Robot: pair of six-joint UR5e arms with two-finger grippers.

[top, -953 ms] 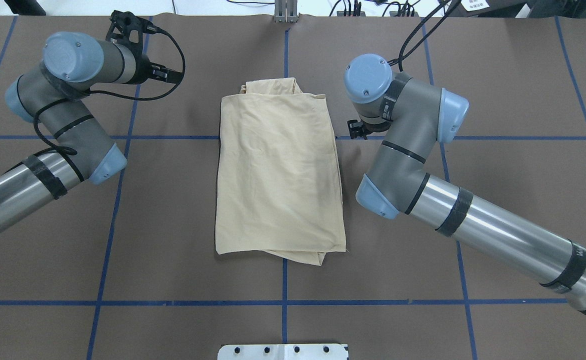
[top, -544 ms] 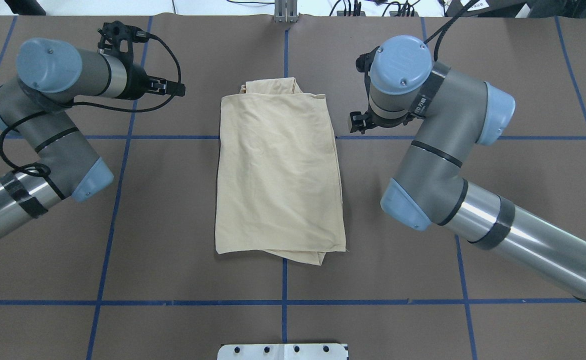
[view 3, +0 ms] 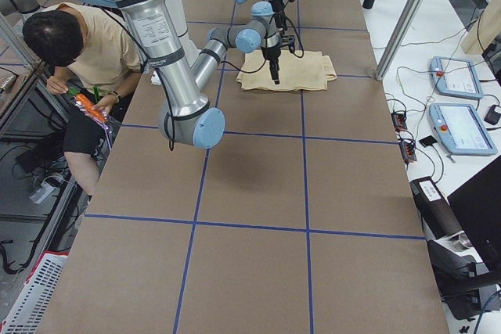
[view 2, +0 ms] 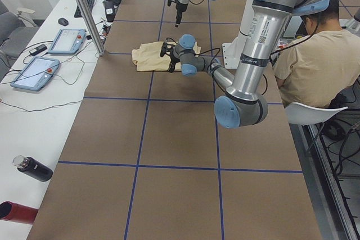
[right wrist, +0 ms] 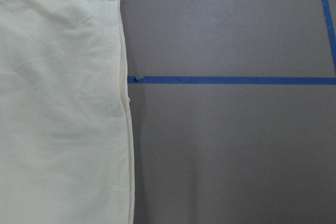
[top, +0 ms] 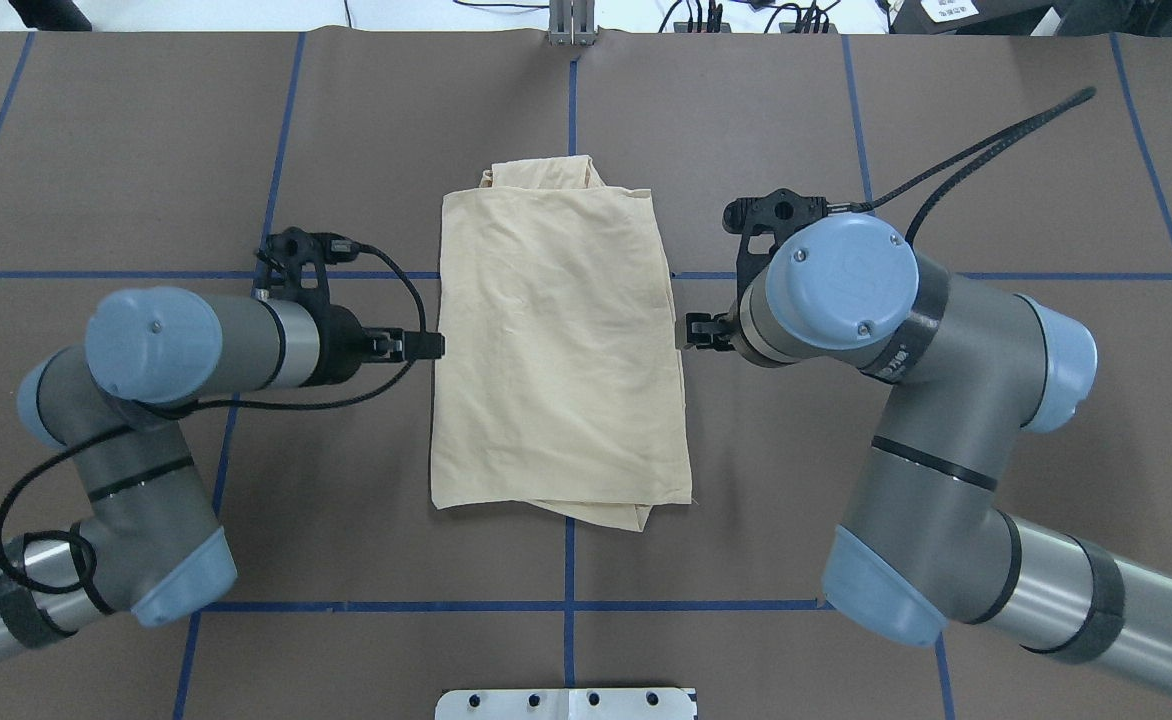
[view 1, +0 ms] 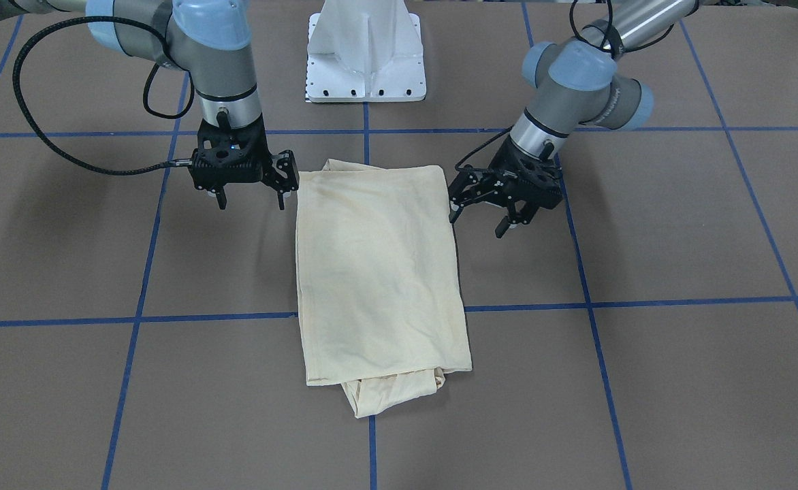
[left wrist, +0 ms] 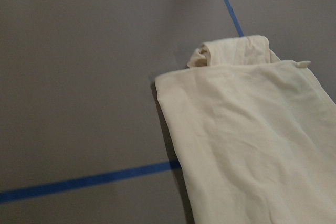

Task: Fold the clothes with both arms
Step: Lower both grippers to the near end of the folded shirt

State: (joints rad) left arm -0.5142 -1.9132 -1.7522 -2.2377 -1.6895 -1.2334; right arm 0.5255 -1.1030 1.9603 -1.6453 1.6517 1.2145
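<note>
The pale cream shirt [view 1: 378, 272] lies folded into a narrow rectangle in the middle of the table [top: 346, 480], with its print hidden. It also shows in the overhead view [top: 556, 340] and in both wrist views [left wrist: 252, 129] [right wrist: 58, 103]. My left gripper [view 1: 477, 221] is open and empty, and hangs just beside the shirt's side edge about halfway along. In the overhead view it [top: 431, 345] sits at the shirt's left edge. My right gripper [view 1: 250, 201] is open and empty at the opposite side edge, and in the overhead view it [top: 696, 330] is mostly hidden under the wrist.
Blue tape lines [top: 566, 605] cross the brown table cover. The white base pedestal [view 1: 365, 61] stands at the robot's side. A seated person [view 2: 315, 54] is beside the table, and tablets [view 3: 462, 127] and a dark bottle [view 2: 34, 168] lie on the white bench.
Both arms have swung back from the shirt's far end toward the robot. Both grippers now sit farther back along its side edges. The shirt has not moved.
</note>
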